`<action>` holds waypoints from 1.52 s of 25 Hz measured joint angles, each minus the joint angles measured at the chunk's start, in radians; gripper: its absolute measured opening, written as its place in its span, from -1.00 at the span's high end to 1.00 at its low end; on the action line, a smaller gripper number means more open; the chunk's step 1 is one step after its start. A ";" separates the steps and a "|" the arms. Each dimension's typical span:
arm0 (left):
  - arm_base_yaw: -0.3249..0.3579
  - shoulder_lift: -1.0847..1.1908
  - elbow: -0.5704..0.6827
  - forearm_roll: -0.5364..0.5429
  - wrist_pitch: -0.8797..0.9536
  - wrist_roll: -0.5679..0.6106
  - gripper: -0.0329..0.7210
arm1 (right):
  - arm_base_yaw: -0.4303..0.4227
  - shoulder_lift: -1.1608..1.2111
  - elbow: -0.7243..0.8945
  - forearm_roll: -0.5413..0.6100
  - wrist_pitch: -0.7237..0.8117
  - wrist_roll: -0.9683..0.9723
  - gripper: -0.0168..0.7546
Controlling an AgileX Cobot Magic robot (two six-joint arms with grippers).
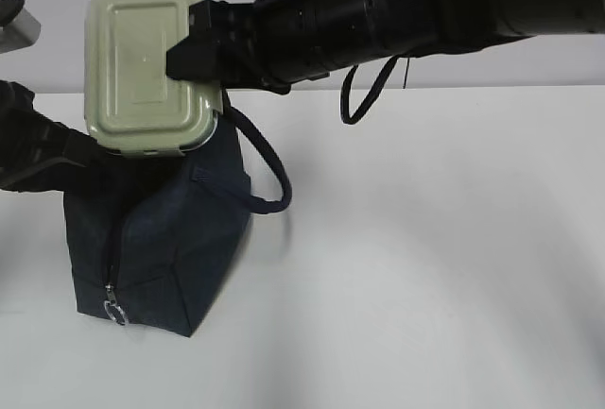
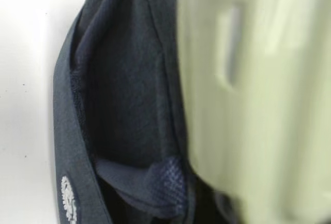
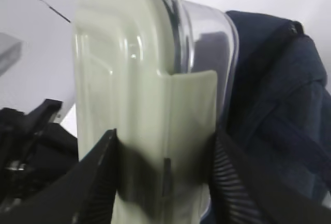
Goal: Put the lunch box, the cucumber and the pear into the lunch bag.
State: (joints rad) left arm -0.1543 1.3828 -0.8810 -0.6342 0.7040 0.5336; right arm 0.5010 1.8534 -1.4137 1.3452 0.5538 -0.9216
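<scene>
Navy bag: dark navy fabric box-shaped lunch bag stands upright on the white tabletop, nearest the exterior camera; a zipper runs down its front corner to a silver ring pull near the base.
Bag handle: padded navy loop hangs off the bag's right side, clear of the table.
Bag mouth: left wrist view shows the dark opening with mesh lining at its lower edge; the lunch box's pale lid fills the right of that view, blurred.
Lunch box: small rounded-rectangular container with sage-green clip lid and clear glass base, turned on edge with the lid facing the camera, its lower edge at the bag's top opening.
Right gripper: black jaws closed across the box, one finger on the lid face, the other on the glass side; the arm reaches in from the upper right.
Left gripper: black body sits against the bag's upper left edge; how far its jaws are parted cannot be told.
Cucumber, pear: neither shows in any view.
</scene>
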 joint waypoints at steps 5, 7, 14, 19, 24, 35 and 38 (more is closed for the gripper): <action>0.000 0.000 0.000 0.004 -0.006 0.000 0.91 | 0.000 0.025 -0.002 -0.244 -0.004 0.193 0.02; 0.000 0.000 0.000 0.003 -0.007 0.000 0.91 | 0.000 0.025 -0.004 -0.371 0.005 0.304 0.02; 0.000 0.000 0.000 -0.002 -0.007 0.000 0.91 | 0.000 0.025 -0.008 -0.658 0.052 0.599 0.02; 0.000 0.000 0.000 -0.004 -0.009 0.000 0.91 | 0.000 0.041 -0.021 -0.675 0.052 0.648 0.02; 0.000 0.000 0.000 -0.004 -0.008 0.000 0.91 | 0.002 0.118 -0.066 -0.665 0.069 0.668 0.02; 0.000 0.000 -0.001 0.000 -0.012 0.000 0.91 | 0.060 0.158 -0.245 -0.693 0.175 0.629 -0.28; 0.000 0.000 -0.001 0.000 -0.011 0.000 0.91 | 0.060 0.154 -0.262 -0.717 0.196 0.626 -0.42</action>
State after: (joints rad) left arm -0.1543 1.3828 -0.8819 -0.6342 0.6932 0.5336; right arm 0.5610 2.0072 -1.6756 0.6282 0.7496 -0.2952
